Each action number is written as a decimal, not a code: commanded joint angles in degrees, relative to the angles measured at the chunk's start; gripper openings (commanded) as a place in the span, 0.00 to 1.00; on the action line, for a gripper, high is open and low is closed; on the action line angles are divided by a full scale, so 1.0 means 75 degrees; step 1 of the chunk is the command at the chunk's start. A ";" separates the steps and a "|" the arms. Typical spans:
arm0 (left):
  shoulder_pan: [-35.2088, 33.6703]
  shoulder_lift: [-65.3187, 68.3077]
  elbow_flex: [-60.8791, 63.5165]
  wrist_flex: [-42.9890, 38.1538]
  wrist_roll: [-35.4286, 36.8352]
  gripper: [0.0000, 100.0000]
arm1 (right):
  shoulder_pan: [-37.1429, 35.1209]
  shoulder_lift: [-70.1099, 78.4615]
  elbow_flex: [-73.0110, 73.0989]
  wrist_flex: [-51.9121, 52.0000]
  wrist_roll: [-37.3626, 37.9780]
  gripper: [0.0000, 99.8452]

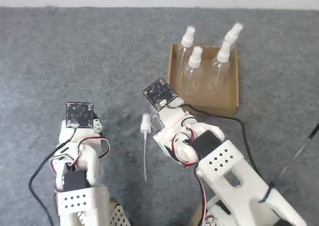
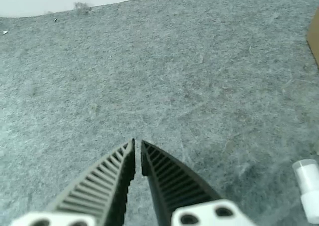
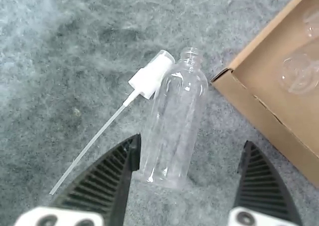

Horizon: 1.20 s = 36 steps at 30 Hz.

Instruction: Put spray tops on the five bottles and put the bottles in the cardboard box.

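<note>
At the left, about midway between the front and back of the grey fuzzy table [image 1: 75,51]: left gripper [image 2: 138,153] pinched shut on nothing, parked out of the way. Near the middle: white plastic spray top with a long thin tube [image 3: 149,79], lying flat just beside the small clear plastic bottle [image 3: 174,131], not on yet. Over that lying bottle: right gripper [image 3: 191,142] spread wide, likely ready to grab. Toward the back right: brown cardboard box [image 1: 172,71], four topped clear bottles [image 1: 192,74] already inside.

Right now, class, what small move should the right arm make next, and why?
Probably lower the open right claw and close it on the uncapped bottle. That bottle lies framed by its jaws, the loose spray top beside it; four capped bottles are already in the cardboard box.
</note>
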 commanded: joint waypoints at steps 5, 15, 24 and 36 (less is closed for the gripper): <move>0.0023 -0.0141 -0.0076 -0.0211 -0.0059 0.01 | -0.0006 -0.0182 -0.0023 -0.0076 0.0105 0.27; 0.0023 -0.0141 -0.0076 -0.0211 -0.0070 0.01 | -0.0006 -0.0170 -0.0023 -0.0076 0.0105 0.27; 0.0105 -0.0141 0.0229 -0.0715 -0.0059 0.01 | -0.0029 -0.0100 -0.0563 0.0135 0.0117 0.27; 0.0223 -0.0141 0.0381 -0.0938 -0.0070 0.01 | -0.0041 0.3241 -0.2450 0.0510 0.0035 0.27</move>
